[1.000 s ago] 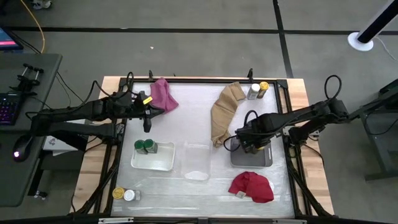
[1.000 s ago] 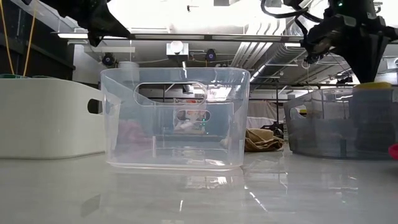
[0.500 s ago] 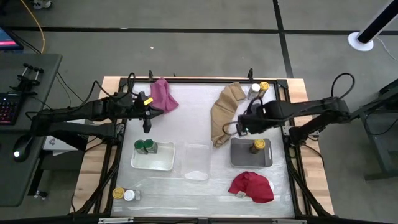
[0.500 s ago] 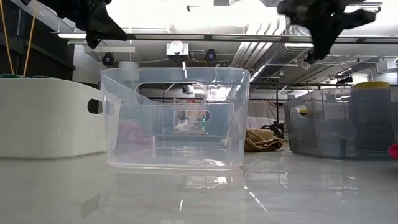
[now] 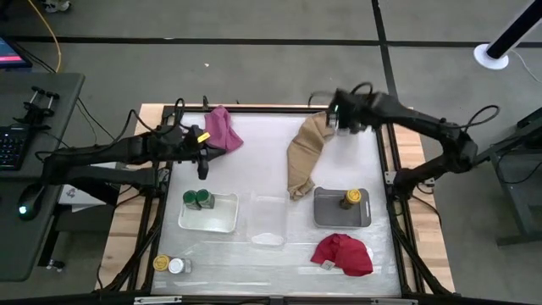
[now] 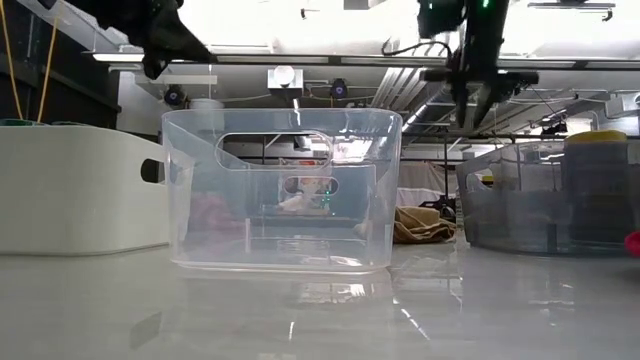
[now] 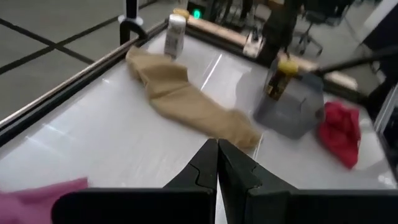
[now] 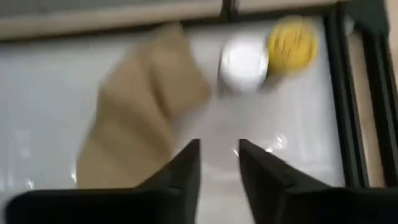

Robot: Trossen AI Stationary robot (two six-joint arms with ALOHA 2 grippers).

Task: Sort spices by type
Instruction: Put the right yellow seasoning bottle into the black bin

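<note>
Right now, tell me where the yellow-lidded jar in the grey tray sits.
In the high view, the yellow-lidded jar stands in the grey tray on the table's right side, just above the red cloth and right of the tan cloth.

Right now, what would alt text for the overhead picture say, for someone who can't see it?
Two dark robot arms reach over a white table: the right pincer hovers by the tan cloth, the left pincer near the pink cloth. A yellow-lidded jar stands in the grey tray.

Green-lid jars [image 5: 197, 199]: 2; yellow-lid jars [image 5: 351, 198]: 3; white-lid jars [image 8: 244, 61]: 2; trays [image 5: 223, 222]: 3; cloths [image 5: 303, 151]: 3; arms: 2
</note>
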